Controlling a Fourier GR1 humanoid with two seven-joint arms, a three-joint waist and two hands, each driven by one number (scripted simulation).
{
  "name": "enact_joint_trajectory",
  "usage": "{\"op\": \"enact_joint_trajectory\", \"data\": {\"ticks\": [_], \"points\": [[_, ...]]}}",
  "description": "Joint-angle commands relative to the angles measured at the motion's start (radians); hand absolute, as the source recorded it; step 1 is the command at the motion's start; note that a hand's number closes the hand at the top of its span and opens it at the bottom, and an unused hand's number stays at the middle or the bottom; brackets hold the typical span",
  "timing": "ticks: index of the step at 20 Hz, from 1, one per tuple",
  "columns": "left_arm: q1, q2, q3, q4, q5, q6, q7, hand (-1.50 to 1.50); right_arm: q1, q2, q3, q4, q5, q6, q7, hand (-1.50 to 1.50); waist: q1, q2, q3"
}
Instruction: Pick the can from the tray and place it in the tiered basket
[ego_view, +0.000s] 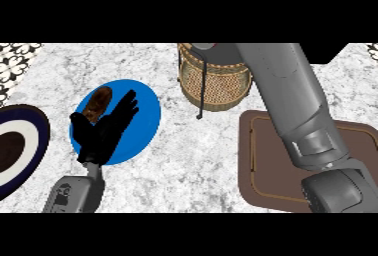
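Note:
My right forearm (295, 100) reaches from the lower right across the brown tray (255, 165) to the wicker tiered basket (214, 85) at the top middle. Only a dark sliver of my right hand (193, 47) shows over the basket's rim at the picture's upper edge, with a small reddish spot beside it. I cannot make out the can, and the bare part of the tray holds nothing. My left hand (103, 132) stays open and still above a blue plate (144, 122), fingers pointing up.
A brown oval food item (97, 101) lies on the blue plate, partly under my left hand. A dark blue and white plate (29, 150) with something brown in it sits at the left edge. The counter (192, 170) is marbled grey.

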Motion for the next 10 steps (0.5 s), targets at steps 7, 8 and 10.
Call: {"op": "enact_joint_trajectory", "data": {"ticks": [7,8,10], "points": [[-0.012,0.010,0.018,0.020,0.008,-0.013,-0.015,0.00,-0.122,0.046,-0.012,0.216,-0.139,-0.134,-0.263,-1.50,0.014,0.002,-0.001],[0.003,0.000,0.000,0.013,-0.001,-0.012,-0.012,0.00,-0.100,0.046,-0.012,0.220,-0.158,-0.185,-0.292,-1.50,0.012,0.000,-0.001],[-0.029,0.003,0.014,0.027,0.004,-0.009,-0.010,0.00,-0.086,0.046,0.005,0.235,-0.148,-0.257,-0.346,-1.50,0.005,0.001,-0.001]]}}
